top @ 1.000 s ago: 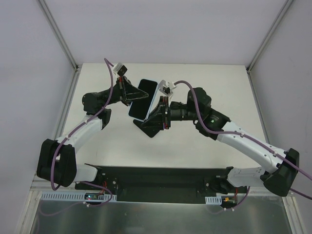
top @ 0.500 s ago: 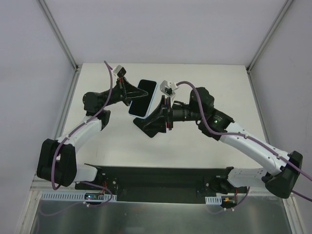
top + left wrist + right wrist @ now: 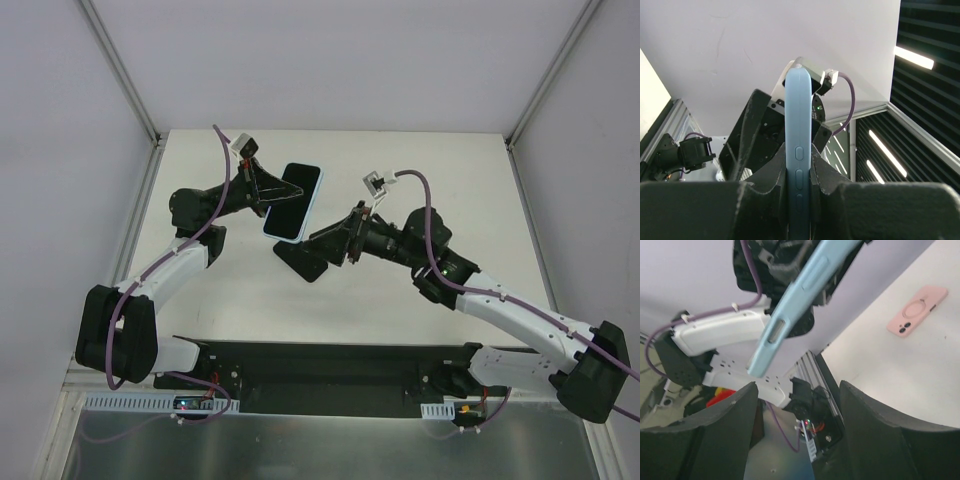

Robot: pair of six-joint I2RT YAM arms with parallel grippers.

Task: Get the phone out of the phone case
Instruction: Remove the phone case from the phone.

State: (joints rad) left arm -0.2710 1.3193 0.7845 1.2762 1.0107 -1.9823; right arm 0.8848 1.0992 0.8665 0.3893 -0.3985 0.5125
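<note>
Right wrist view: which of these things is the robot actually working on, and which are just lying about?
In the job: blue-cased phone, held by the left gripper, jaws shut; right gripper, jaws open and empty.
Lying about: pink phone case, flat on the table.

The left arm (image 3: pixel 172 268) and right arm (image 3: pixel 512 312) share white shell links between bulky black joints. A purple cable (image 3: pixel 853 97) loops along each one to a small white block (image 3: pixel 374 181) at the wrist. The left tool (image 3: pixel 799 167) and right tool (image 3: pixel 797 387) are matte black, with broad angular fingers (image 3: pixel 715 430).
</note>
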